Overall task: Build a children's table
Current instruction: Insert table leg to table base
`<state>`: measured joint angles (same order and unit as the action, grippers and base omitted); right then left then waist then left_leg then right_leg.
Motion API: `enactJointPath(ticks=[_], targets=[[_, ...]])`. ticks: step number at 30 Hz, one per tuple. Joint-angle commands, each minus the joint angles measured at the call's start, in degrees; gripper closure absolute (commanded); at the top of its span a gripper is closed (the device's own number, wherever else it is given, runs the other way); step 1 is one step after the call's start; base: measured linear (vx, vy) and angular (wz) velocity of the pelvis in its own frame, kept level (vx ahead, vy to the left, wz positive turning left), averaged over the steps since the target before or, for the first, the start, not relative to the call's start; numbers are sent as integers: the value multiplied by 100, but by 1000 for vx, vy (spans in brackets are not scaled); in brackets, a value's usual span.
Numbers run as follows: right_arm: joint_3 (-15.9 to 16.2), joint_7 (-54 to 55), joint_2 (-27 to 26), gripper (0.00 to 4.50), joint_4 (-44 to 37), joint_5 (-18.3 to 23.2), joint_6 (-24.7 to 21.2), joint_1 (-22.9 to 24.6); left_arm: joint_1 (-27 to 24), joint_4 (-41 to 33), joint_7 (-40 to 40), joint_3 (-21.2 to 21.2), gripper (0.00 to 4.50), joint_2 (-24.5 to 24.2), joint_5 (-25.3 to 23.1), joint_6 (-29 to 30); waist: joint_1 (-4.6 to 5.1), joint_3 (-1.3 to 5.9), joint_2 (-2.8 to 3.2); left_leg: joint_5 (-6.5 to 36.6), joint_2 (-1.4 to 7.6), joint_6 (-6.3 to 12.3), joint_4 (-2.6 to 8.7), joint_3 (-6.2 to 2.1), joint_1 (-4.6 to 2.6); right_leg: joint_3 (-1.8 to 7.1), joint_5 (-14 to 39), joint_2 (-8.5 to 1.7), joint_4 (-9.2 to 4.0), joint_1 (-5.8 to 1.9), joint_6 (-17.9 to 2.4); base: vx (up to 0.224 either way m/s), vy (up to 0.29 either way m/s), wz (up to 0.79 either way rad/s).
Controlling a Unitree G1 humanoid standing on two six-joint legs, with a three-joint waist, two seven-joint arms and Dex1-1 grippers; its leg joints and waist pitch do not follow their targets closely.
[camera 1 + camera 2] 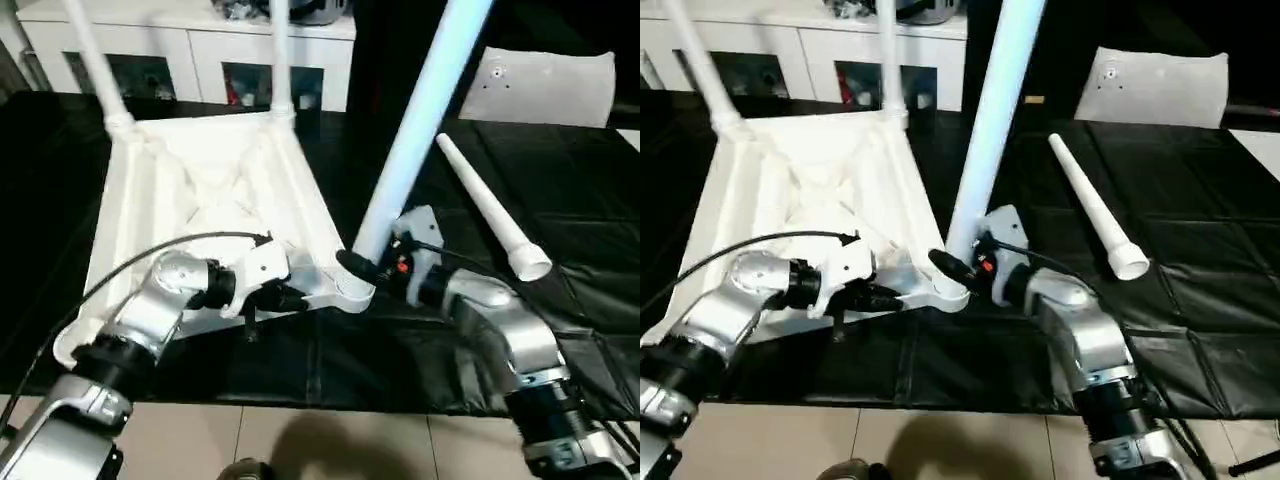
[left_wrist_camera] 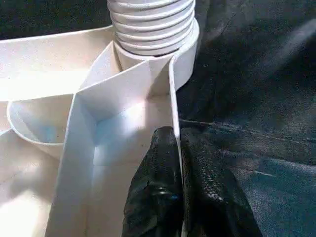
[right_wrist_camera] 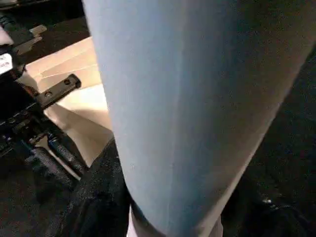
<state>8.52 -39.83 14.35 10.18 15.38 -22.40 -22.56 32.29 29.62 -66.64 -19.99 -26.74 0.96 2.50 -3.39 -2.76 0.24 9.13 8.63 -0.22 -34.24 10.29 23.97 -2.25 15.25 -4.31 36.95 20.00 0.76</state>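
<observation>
Your two head views look forward and down, sharing the tabletop (image 1: 210, 190). Your left wrist view sits close along the left gripper (image 2: 178, 168) at its rim; your right wrist view presses against the leg (image 3: 182, 113).

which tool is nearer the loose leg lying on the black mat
Right. The right tool grips the leg being set into the tabletop's near corner socket, just beside the loose leg. The left tool pinches the tabletop rim, farther off.
</observation>
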Motion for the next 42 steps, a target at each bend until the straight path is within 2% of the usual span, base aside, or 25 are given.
enactJointPath(ticks=[1,5,6,10,13,15,16,17,20,21,22,23,24,25,28,29,32,34,35,36,37,38,40,41,42], targets=[[169,-106,67,259,227,-93,-182,5,115,-34,-511,-229,450,-46,-36,-126,-2,343,94,1729,495,-370,515,-195,-302,241,-14,-500,-435,-15,-1451,0,0,0],[231,-190,82,259,376,-129,-175,-78,124,-91,-765,-280,450,-65,0,-85,1,342,90,1824,500,-418,525,-198,-306,239,72,-504,-433,-11,-1474,0,0,0],[273,-233,92,259,441,-168,-162,-113,128,-97,-787,-295,450,-66,-8,-87,-5,335,116,1868,500,-447,528,-200,-313,240,109,-503,-433,3,-1483,0,0,0],[296,-292,32,259,714,-201,-193,-250,162,-39,-834,-336,450,-60,-46,-127,-1,329,113,1965,501,-505,532,-199,-314,248,213,-511,-445,9,-1502,0,0,0],[131,-244,-48,259,823,-96,-209,-222,180,0,-825,-309,450,-35,-63,-127,-6,338,117,1958,504,-539,543,-202,-319,241,47,-496,-425,6,-1493,0,0,0],[3,-183,-100,259,888,-13,-213,-189,185,12,-792,-278,450,-20,-60,-99,-9,329,126,2070,502,-557,544,-202,-321,245,133,-509,-439,14,-1514,0,0,0],[-146,-110,-151,259,926,100,-215,-116,184,24,-742,-239,450,-10,-49,-73,-13,331,156,2114,497,-573,539,-204,-327,248,176,-513,-439,17,-1518,0,0,0],[-179,-93,-162,259,930,124,-213,-94,183,28,-728,-229,450,-8,-46,-64,-13,323,159,2248,504,-613,549,-205,-336,257,301,-520,-462,30,-1509,0,0,0],[-451,73,-239,259,933,289,-107,196,174,61,-586,-136,450,35,8,-18,-30,331,213,2308,513,-682,560,-222,-346,250,272,-512,-450,33,-1482,0,0,0],[-488,101,-251,259,919,306,-77,259,169,59,-552,-113,450,45,23,-4,-46,338,202,2308,515,-684,561,-219,-351,247,154,-505,-448,32,-1481,0,0,0],[-502,111,-256,259,912,311,-60,288,166,57,-534,-101,450,50,31,6,-47,343,190,2255,512,-666,562,-215,-346,245,63,-502,-443,18,-1483,0,0,0],[-583,157,-286,259,867,331,28,446,162,65,-472,-62,450,69,41,6,-79,347,208,2082,505,-602,555,-203,-335,238,-137,-499,-435,12,-1473,0,0,0],[-636,189,-313,259,827,348,97,555,159,72,-428,-33,450,84,49,12,-89,347,207,2059,509,-584,552,-198,-334,242,-164,-507,-435,14,-1468,0,0,0],[-701,233,-348,259,778,367,187,691,155,85,-372,9,450,107,65,18,-121,359,239,2043,508,-570,552,-197,-340,241,-215,-509,-440,12,-1439,0,0,0],[-791,297,-406,259,708,401,325,876,148,106,-282,79,450,142,86,47,-145,358,233,2013,510,-524,561,-200,-332,235,-237,-507,-439,2,-1417,0,0,0],[-803,336,-428,259,636,386,464,1021,147,124,-209,118,450,156,74,53,-154,360,271,2057,511,-523,557,-207,-332,238,-188,-521,-444,4,-1411,0,0,0],[-708,374,-413,259,471,256,749,1277,143,163,-93,168,450,175,47,42,-162,335,270,2368,513,-589,589,-222,-335,244,247,-524,-494,16,-1319,0,0,0],[-648,382,-388,259,400,182,854,1366,138,166,-75,176,450,178,45,41,-150,297,268,2688,515,-660,606,-235,-349,262,744,-541,-540,52,-1270,0,0,0],[-586,394,-361,259,334,84,959,1441,130,162,-63,182,450,178,43,40,-153,276,250,2955,521,-736,607,-258,-375,291,1377,-579,-610,75,-1166,0,0,0],[-586,394,-361,259,334,84,959,1441,130,162,-63,182,450,178,43,40,-154,281,248,2920,525,-734,613,-262,-381,306,1456,-584,-625,82,-1130,0,0,0],[-534,396,-338,259,291,8,1033,1488,123,158,-59,185,450,177,43,38,-151,281,232,2878,530,-719,620,-263,-378,307,1448,-579,-627,82,-1120,0,0,0],[-413,365,-268,259,225,-131,1114,1532,109,146,-57,176,450,169,34,31,-158,285,244,2820,533,-710,621,-264,-376,307,1395,-574,-624,81,-1111,0,0,0],[-325,335,-218,259,182,-222,1157,1552,100,135,-61,164,450,160,24,24,-153,293,245,2624,529,-682,631,-250,-359,298,1098,-546,-606,67,-1106,0,0,0],[-97,274,-114,259,166,-420,1213,1480,94,118,-77,126,450,132,-14,2,-142,307,200,2431,530,-606,634,-229,-356,285,741,-521,-584,51,-1151,0,0,0],[-78,269,-106,259,167,-436,1217,1472,94,117,-79,122,450,129,-18,0,-149,311,211,2329,525,-582,630,-234,-342,277,633,-522,-563,30,-1161,0,0,0]])
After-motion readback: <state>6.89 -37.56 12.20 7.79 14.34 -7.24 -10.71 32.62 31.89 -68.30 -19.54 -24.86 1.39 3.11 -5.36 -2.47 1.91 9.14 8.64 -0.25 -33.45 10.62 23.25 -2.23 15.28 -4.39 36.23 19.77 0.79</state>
